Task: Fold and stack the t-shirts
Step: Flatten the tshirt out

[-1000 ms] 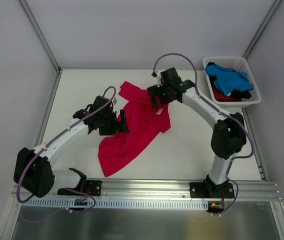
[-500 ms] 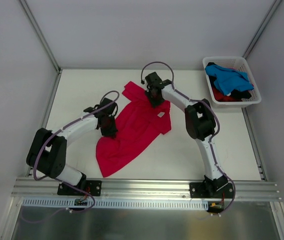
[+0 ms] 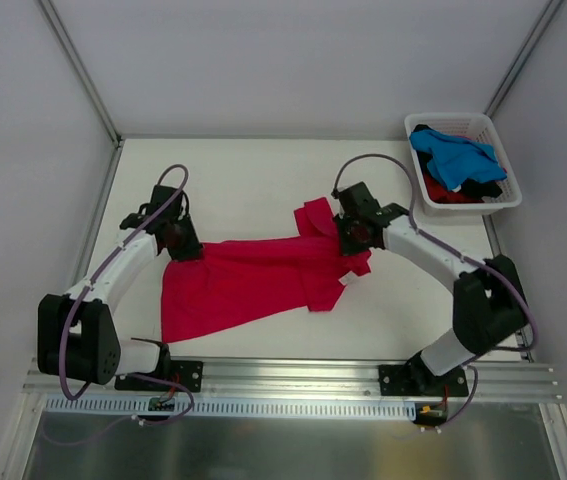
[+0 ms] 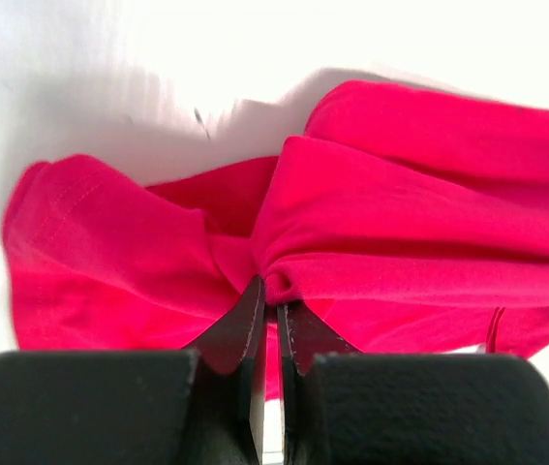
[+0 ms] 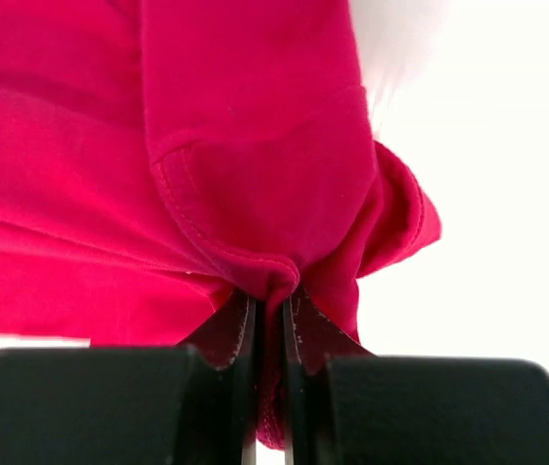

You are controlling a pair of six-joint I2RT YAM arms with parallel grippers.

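Two tools grip one red shirt [image 3: 253, 280], which lies stretched left to right across the middle of the desk [image 3: 263, 175]. The left tool [image 3: 176, 246] is clamped on a bunched fold at the shirt's left end. The right tool [image 3: 349, 236] is clamped on a hemmed edge at its right end. A blue shirt [image 3: 455, 158] lies on a dark shirt [image 3: 485, 187] in the basket [image 3: 450, 118], far right corner.

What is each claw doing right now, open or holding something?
The left gripper is shut on the red t-shirt.
The right gripper is shut on it too.
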